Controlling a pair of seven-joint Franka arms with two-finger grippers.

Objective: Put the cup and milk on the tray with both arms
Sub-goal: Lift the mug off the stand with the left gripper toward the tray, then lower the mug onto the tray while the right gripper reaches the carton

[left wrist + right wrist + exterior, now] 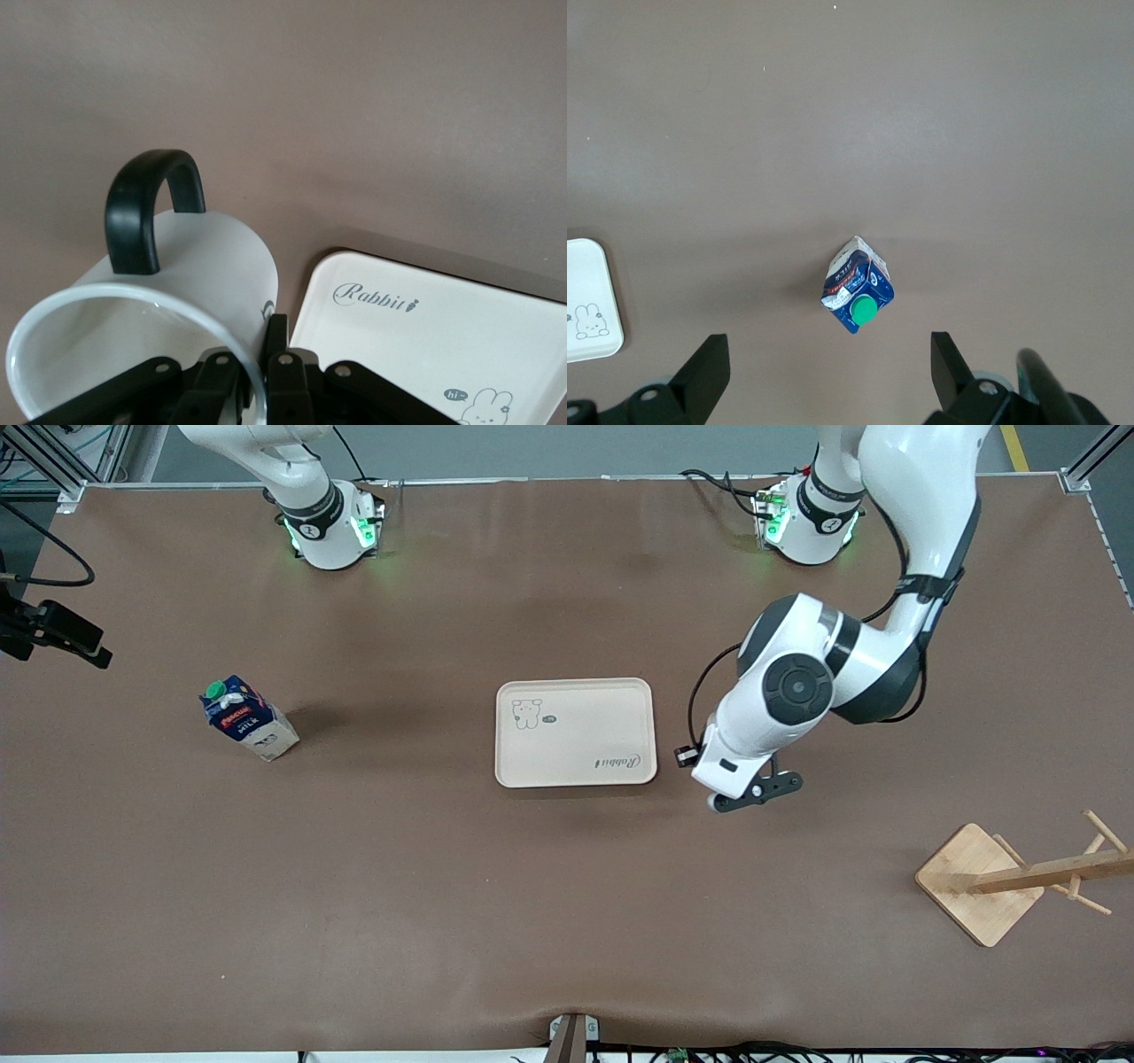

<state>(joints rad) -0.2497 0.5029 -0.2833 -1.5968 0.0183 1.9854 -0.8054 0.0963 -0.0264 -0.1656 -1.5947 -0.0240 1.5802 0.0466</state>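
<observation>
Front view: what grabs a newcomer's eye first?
The left arm, bent low beside the tray, toward its own end of the table; its wrist view shows the left pincer shut on the rim of the cup. Next, the milk standing alone toward the right arm's end, with the right pincer open above it. A wooden rack sits nearer the camera at the left arm's end.

High front camera; wrist views share tray [576, 732].
</observation>
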